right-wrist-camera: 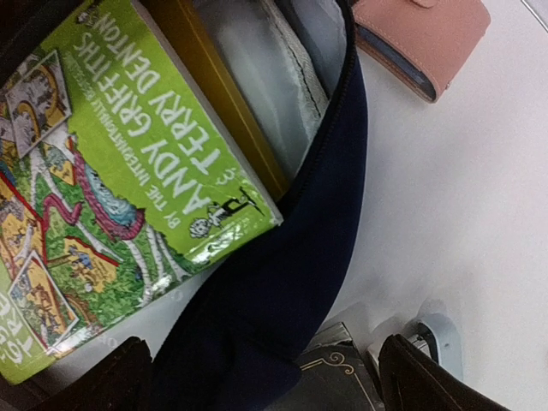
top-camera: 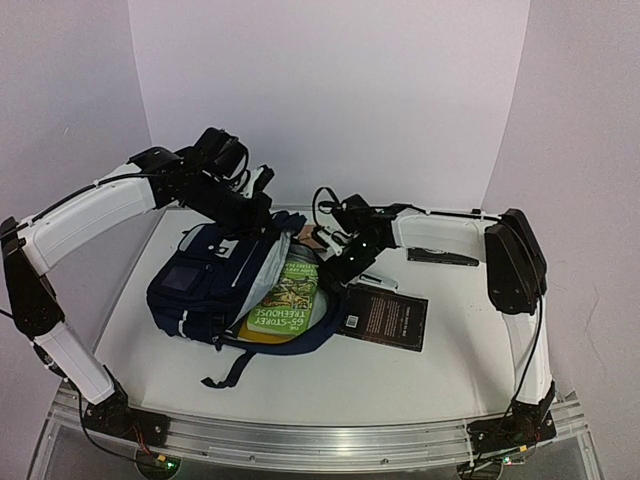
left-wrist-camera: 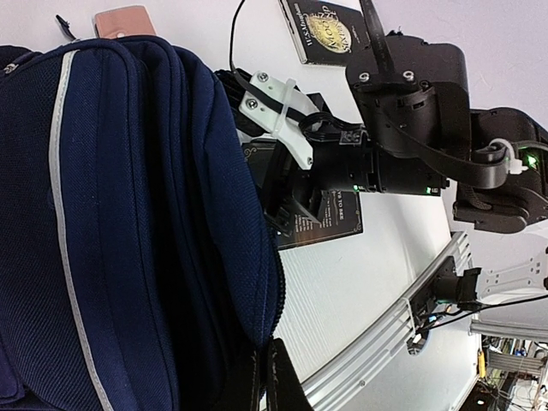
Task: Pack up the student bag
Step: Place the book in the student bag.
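I see my left fingers [top-camera: 262, 216] at the student bag's [top-camera: 200, 288] far rim and my right fingers [top-camera: 335, 268] at its open mouth, green book [top-camera: 287, 290] just left of them, black book [top-camera: 388, 316] just nearer me.

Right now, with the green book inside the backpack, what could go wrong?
The green book lies inside the mouth of the student bag; a push could catch it on the rim or slide it out. The open right claw straddles the bag's rim above the black book, so closing may pinch fabric instead. The pink wallet lies close beside the opening and might get knocked.
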Available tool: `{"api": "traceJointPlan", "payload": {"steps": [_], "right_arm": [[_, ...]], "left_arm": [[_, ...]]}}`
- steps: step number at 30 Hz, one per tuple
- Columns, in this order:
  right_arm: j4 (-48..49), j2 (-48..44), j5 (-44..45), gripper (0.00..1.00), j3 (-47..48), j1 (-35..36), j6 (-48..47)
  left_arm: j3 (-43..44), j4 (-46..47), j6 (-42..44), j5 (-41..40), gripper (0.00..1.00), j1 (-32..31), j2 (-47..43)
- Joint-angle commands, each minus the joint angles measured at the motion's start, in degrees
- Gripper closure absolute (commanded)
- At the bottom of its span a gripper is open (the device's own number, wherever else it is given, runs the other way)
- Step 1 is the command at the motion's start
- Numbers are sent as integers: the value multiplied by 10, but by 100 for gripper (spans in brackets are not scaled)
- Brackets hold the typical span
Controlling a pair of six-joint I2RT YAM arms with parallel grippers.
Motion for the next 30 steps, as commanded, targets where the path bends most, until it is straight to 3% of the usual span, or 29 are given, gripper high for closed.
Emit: {"api": "traceJointPlan", "payload": {"steps": [1,6,18,25,28,30], "right_arm": [[-38,-5,-12,8,13,9,6],[-44,19,39,10,3,11,-16],[17,76,235,30,86,13,-60],[19,17,183,62,91,-3,11],[26,-5,101,79,62,-26,44],[27,-16,26,81,42,-35,51]], "left_arm": [[5,20,-3,6,100,2,-37],[5,21,-4,8,100,3,-38],[-19,30,-19,11,100,3,-54],[-52,32,-34,-2,100,3,-78],[-68,33,-38,-8,100,3,-87],[-72,27,-37,-8,100,3,-84]]}}
